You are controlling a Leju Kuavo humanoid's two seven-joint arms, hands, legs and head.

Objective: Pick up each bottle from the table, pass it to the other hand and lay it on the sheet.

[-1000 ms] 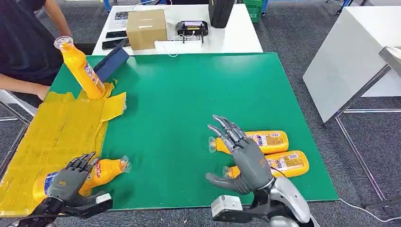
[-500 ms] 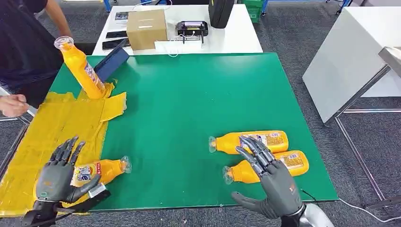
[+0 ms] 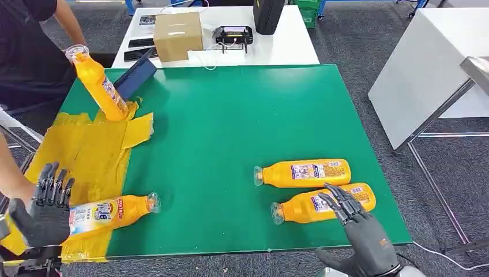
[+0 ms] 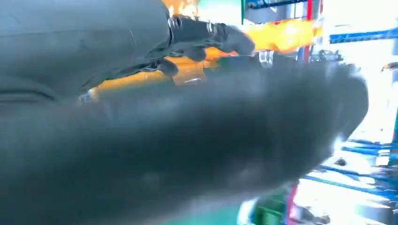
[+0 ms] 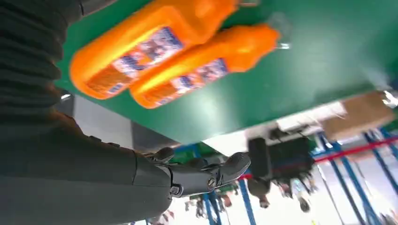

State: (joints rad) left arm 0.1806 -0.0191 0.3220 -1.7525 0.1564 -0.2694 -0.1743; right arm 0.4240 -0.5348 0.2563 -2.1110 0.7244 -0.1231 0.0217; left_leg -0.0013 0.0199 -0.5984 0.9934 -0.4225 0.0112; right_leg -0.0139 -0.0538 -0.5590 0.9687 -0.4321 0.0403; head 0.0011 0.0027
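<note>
The left hand (image 3: pixel 46 209) is up with its fingers spread apart, and it holds nothing. Right beside it, on the side toward the other hand, an orange bottle (image 3: pixel 109 210) lies flat. The bottle's bottom end rests on the yellow sheet (image 3: pixel 81 153) and its clear cap end pokes out over the green table (image 3: pixel 230 115). So this bottle looks laid down and let go. A person's arm (image 3: pixel 12 179) is close to the left hand, on its outer side.

The right hand (image 3: pixel 364 238) is well above the near edge of the table. Its fingers are apart and it holds nothing too. Down past its fingertips lies the nearer bottle (image 3: pixel 323 205), flat on the green. The farther bottle (image 3: pixel 303 173) lies just beyond that one, almost touching it along its side. Both caps point toward the left hand. In the right wrist view the two bottles (image 5: pixel 159 61) lie side by side on the table, apart from the hand.

Far ahead of the left hand, an upright bottle (image 3: pixel 98 83) stands at the far corner of the sheet.

I think one bottle is done and the next pick-up is about to start. The right hand would need to reach forward over the nearer bottle, wrap around its middle and lift it. Then it can pass it to the left hand. The two bottles lie very close, so the fingers may bump the farther one.
</note>
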